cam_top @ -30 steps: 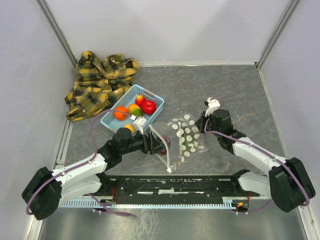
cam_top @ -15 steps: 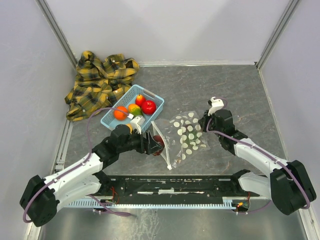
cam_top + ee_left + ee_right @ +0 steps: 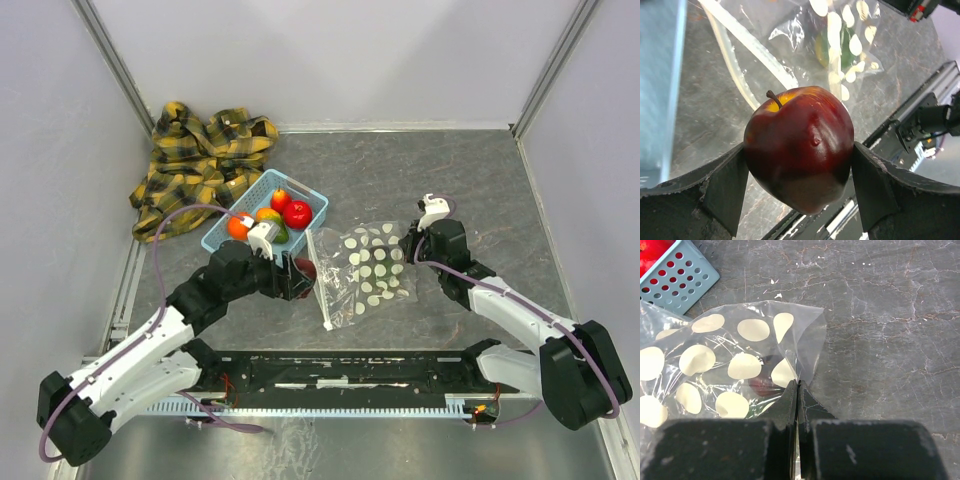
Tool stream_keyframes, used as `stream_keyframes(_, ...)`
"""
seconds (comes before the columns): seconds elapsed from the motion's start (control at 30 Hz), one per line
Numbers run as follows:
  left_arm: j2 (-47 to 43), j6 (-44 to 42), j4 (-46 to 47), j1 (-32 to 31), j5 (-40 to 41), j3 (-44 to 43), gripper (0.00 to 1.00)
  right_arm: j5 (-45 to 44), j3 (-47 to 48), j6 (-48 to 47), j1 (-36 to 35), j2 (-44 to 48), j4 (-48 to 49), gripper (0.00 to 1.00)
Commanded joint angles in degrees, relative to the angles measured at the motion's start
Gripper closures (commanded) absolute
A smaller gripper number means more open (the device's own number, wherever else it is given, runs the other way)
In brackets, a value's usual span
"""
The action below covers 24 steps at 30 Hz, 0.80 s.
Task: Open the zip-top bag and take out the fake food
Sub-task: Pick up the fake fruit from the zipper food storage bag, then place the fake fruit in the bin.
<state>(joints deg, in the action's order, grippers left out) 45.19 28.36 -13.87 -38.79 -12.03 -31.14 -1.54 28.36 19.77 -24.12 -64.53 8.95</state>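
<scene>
**A:** What is your left gripper (image 3: 800, 182) doing?

**B:** Its jaws are spread wide and clamped on a dark maroon apple (image 3: 800, 147). One finger (image 3: 725, 187) presses on each side, with the stem pointing up and away. From above, your left gripper (image 3: 300, 272) has the apple (image 3: 306, 268) outside the zip-top bag (image 3: 365, 270). The apple sits just beside the white zip strip (image 3: 320, 285), between the bag and the blue basket (image 3: 312, 195).

**A:** And your right one?

**B:** Your right gripper (image 3: 797, 390) is pinched fully together on the bag's (image 3: 715, 360) far edge. It holds that edge up off the table (image 3: 450, 170).

**A:** Where is the rest of the food?

**B:** A green piece (image 3: 826, 50) shows through the dotted plastic (image 3: 840, 40). The right wrist view also shows a dark round shape (image 3: 762, 385) under the film. Four other fruits (image 3: 297, 213) sit in the basket. A plaid cloth (image 3: 200, 160) is bunched beyond it.
</scene>
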Motion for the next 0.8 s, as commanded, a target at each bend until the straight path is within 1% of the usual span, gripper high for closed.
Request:
stream_keyframes(0.0, -1.21, -4.80, -3.53, 1.31, 4.65, -4.93, 0.63, -0.67, 0.12, 0.69, 0.40, 1.13, 1.59, 0.97)
stream_keyframes(0.2, 0.34, -6.44, -3.31, 3.70, 7.71, -7.28, 0.63, -0.32, 0.12, 0.71, 0.52, 1.01, 1.72, 0.97)
stream_keyframes(0.37, 2.67, -6.50, -0.55, 7.71, 7.17, -7.23, 0.64, -0.15, 0.11, 0.62, 0.61, 1.20, 1.64, 0.97)
stream_keyframes(0.5, 4.56, -5.98, 2.50, 12.11, 5.73, -6.54, 0.64, 0.09, 0.01, 0.62, 0.73, 1.25, 1.72, 0.96)
stream_keyframes(0.57, 5.54, -5.82, 3.70, 14.05, 6.22, -6.23, 0.64, 0.18, -0.07, 0.59, 0.75, 1.28, 1.81, 0.96)
stream_keyframes(0.77, 8.66, -4.97, 7.15, 16.89, 8.83, -5.48, 0.65, 0.40, -0.25, 0.58, 0.84, 1.15, 2.05, 0.95)
